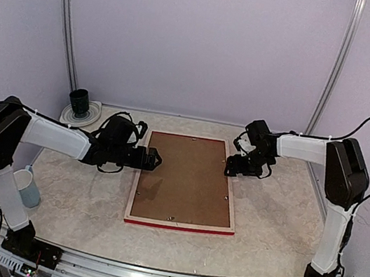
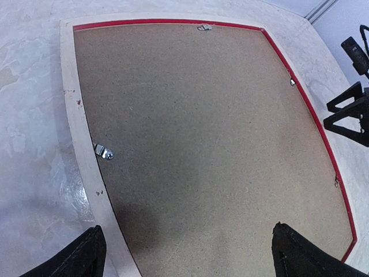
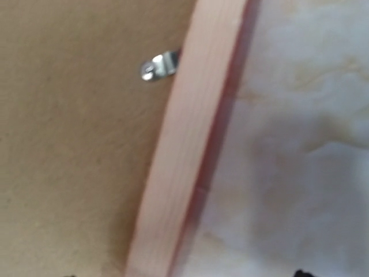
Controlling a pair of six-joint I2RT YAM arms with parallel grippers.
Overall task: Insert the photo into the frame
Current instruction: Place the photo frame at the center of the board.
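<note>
The frame (image 1: 135, 188) lies face down in the middle of the table, its pale wood back up and a red edge along the near side. A brown backing board (image 1: 186, 179) fills it, so the photo is hidden. My left gripper (image 1: 157, 159) hovers open over the frame's left rail. In the left wrist view its fingertips (image 2: 95, 236) stand wide over the board (image 2: 202, 133) and the rail (image 2: 78, 133). My right gripper (image 1: 231, 166) is open at the frame's right rail (image 3: 184, 150), holding nothing. A metal clip (image 3: 157, 66) sits on that rail.
A black cup (image 1: 80, 101) stands on a white plate (image 1: 68, 117) at the back left corner. A pale blue cup (image 1: 29, 187) sits near my left arm. Small metal clips (image 2: 104, 152) stick out from the frame's inner edges.
</note>
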